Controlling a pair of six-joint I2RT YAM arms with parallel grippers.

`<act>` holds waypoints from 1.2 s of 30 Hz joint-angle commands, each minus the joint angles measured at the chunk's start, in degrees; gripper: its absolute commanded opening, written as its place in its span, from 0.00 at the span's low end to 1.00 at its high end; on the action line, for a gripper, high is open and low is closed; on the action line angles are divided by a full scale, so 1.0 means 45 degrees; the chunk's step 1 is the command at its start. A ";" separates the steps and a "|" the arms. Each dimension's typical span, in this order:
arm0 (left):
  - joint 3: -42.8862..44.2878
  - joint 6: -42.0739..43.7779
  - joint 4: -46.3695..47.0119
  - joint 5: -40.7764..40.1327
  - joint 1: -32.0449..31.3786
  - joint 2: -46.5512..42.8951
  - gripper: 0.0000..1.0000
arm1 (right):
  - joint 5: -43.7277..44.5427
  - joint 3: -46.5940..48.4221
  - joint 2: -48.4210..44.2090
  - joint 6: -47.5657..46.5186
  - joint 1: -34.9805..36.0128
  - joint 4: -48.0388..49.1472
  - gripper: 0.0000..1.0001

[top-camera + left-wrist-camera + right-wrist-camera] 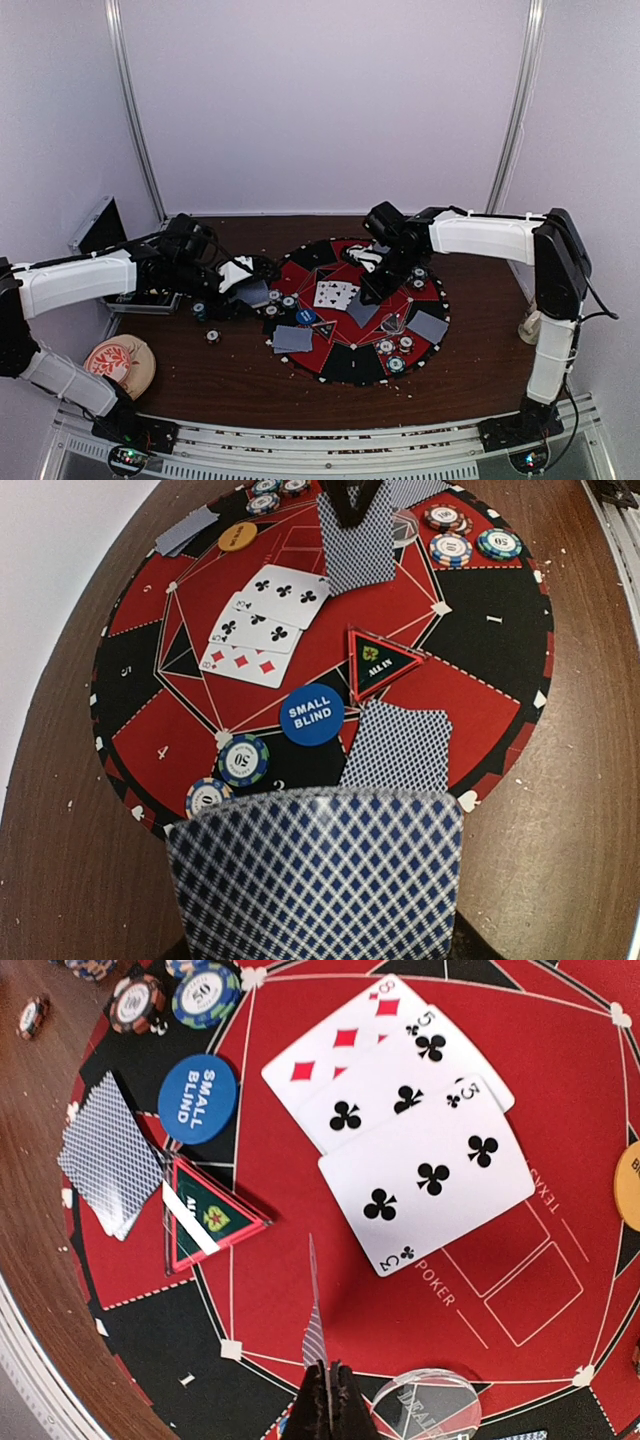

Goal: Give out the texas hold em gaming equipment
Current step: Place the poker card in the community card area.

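From above, the left gripper [243, 280] hangs at the left edge of the round mat [350, 367]. Loose chips [213, 336] lie on the table near it, so a low arm could knock them away. The right gripper [368, 262] is over the middle of the mat, close to the three face-up cards [335, 294], and going too low could push them out of line. From up here I cannot tell how wide either pair of jaws is. In the left wrist view, the blue-backed card [315, 880] fills the bottom of the picture, up in the air over the mat's near edge. Its top edge looks bent, so I think the jaws are partly open and squeezing it by its two sides, though the fingers are hidden. A card held like that could pop out and land crooked on the face-down card [397, 748] just past it. In the right wrist view, the jaws are shut tight on the sideways card [316, 1345], which stands on its thin edge. Only one end is pinched, so it could swing or slip. The clear dealer disc [425, 1405] sits just beside the fingers and could get bumped.
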 commanded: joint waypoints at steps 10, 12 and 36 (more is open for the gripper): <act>-0.0055 0.0060 0.0327 0.0301 -0.0033 -0.0215 0.54 | 0.1325 0.1326 0.0912 -0.1432 0.0045 -0.1602 0.00; -0.0041 0.0068 0.0335 0.0287 -0.0033 -0.0204 0.54 | 0.1478 0.1479 0.1186 -0.1533 0.0045 -0.1693 0.00; -0.0060 0.0041 0.0352 0.0208 -0.0033 -0.0161 0.54 | 0.4563 0.3500 0.2718 -0.2580 0.0821 -0.2107 0.12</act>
